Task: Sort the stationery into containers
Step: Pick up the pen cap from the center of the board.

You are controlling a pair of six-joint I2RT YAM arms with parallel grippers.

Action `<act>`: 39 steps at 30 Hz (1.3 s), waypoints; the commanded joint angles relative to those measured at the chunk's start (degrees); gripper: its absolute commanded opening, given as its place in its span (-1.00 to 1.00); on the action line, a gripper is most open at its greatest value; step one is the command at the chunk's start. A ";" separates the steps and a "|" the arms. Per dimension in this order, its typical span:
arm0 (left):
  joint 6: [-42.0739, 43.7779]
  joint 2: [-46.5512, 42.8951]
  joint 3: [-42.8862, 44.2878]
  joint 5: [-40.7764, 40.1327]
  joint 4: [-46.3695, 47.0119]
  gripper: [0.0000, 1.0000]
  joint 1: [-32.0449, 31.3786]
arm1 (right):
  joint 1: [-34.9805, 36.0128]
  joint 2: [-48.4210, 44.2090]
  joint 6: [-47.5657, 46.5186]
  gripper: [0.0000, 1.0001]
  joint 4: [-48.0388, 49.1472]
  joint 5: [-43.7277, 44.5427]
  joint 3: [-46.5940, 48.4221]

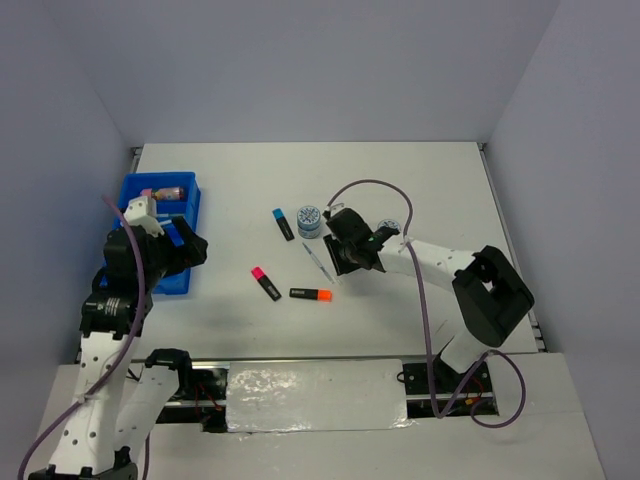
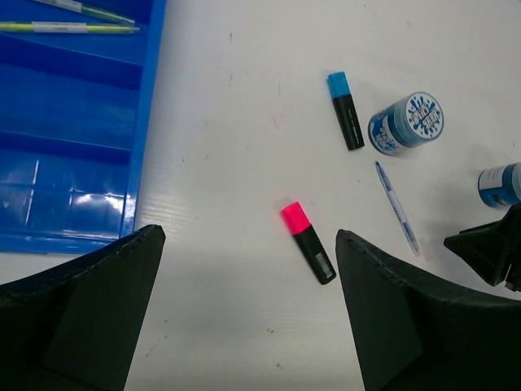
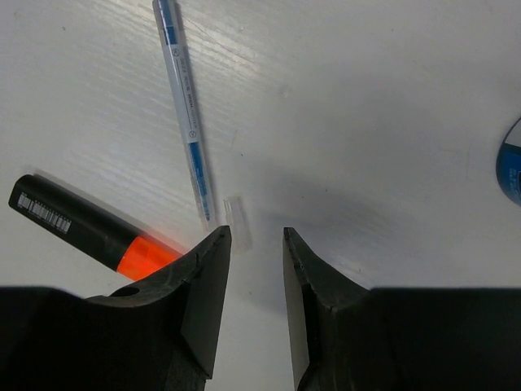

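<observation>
The blue tray (image 1: 137,190) lies at the left and holds a pink tube (image 1: 165,190). In the left wrist view the tray (image 2: 73,122) holds two thin pens (image 2: 69,27). On the table lie a blue-capped highlighter (image 1: 283,223), a pink-capped one (image 1: 265,283), an orange-capped one (image 1: 311,294), a thin pen (image 1: 318,262) and a blue tub (image 1: 311,220). A second tub (image 2: 501,183) shows in the left wrist view. My left gripper (image 2: 248,244) is wide open and empty beside the tray. My right gripper (image 3: 256,236) is narrowly open and empty, just above the table by the pen (image 3: 183,106) and orange highlighter (image 3: 89,228).
A small clear pen cap (image 3: 236,218) lies at the pen's tip, just ahead of my right fingers. White walls close in the table at the back and both sides. My right arm's cable loops above the far blue tub.
</observation>
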 commanded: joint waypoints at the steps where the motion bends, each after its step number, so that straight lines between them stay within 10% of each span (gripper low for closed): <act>1: 1.87 1.87 0.73 1.17 1.32 0.99 -1.03 | 0.28 1.37 -0.69 -0.21 -0.51 -1.27 2.49; 39: 2.05 1.88 1.00 1.96 1.05 0.99 -8.15 | 2.21 7.52 -1.39 -0.38 1.24 -1.35 2.31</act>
